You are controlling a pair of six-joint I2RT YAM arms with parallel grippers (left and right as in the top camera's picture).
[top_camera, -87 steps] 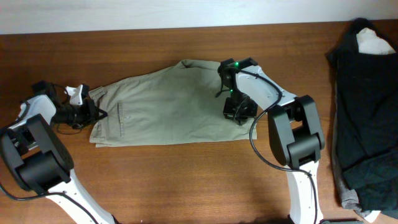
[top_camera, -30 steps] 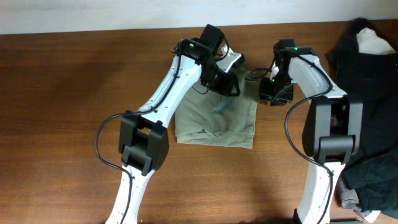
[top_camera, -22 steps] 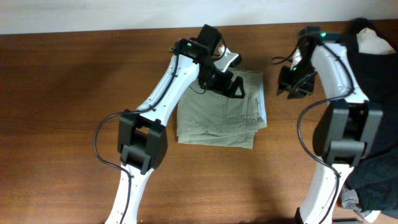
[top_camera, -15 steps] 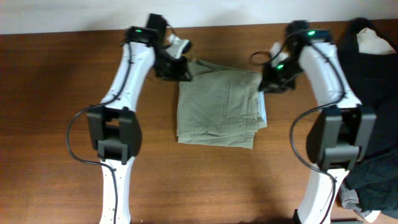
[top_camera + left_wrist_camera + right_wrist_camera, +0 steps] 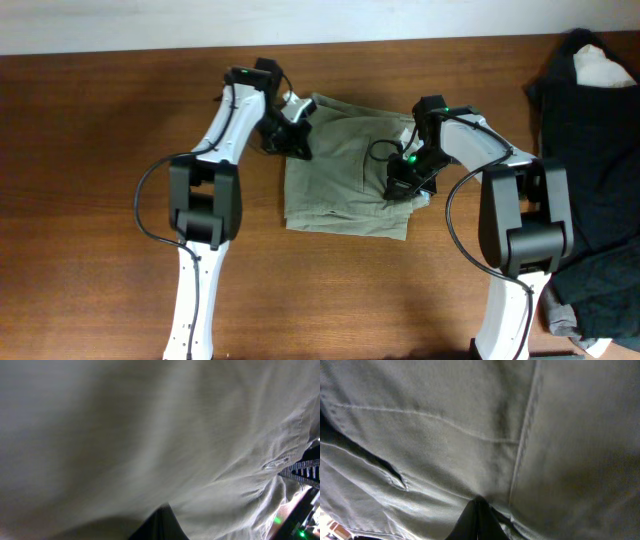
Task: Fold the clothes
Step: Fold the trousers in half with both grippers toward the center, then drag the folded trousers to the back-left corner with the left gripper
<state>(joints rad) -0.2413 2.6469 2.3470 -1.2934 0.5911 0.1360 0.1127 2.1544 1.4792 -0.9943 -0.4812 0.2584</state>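
Folded shorts (image 5: pixel 345 175) at mid-table (image 5: pixel 100 200), same square stack as half a second ago. Left gripper (image 5: pixel 292 138) now lower, on the upper-left edge. Right gripper (image 5: pixel 402 182) now inward and lower, on the right side. Jaw state of both not determinable: wrist views filled with cloth, possibly pinched.

A brown wooden table (image 5: pixel 90 200) fills nearly the whole view, its grain running left to right (the light on it is even and soft). A strip of white wall (image 5: pixel 120 20) runs along the far edge. A black heap of clothes (image 5: pixel 590 180) lies at the right end.
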